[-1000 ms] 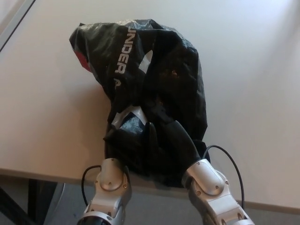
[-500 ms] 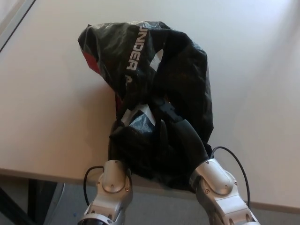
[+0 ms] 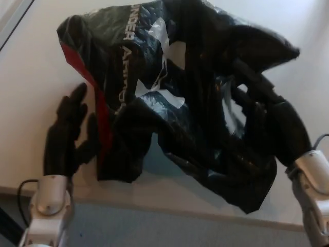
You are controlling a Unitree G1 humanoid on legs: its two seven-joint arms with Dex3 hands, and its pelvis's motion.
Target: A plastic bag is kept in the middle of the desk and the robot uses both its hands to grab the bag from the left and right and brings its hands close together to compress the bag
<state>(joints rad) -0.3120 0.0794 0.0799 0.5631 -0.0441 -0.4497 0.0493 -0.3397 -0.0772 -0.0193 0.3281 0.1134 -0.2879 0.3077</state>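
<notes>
the bag fills most of the view, a crumpled black plastic thing with white lettering, white logo patches and a red strip down its left side. it sits on the pale desk, spread wide across the middle, its lower right corner just short of the front edge.

left hand is out in the open on the desk, just beside the bag's left edge. fingers apart and pointing up and away, thumb out toward the red strip, touching it or nearly so, hard to call. nothing in its grasp. silver wrist below it, a dark cable looping off its left side.

right hand is deep in the bag's right side, black on black. its fingers reach up and left into the folds, and plastic bunches around them. it looks pressed against the bag, but whether the fingers are closed on the plastic or just pushing it, i cannot tell. silver forearm comes in from the lower right corner.

the two hands are well apart, with the bag between them.
</notes>
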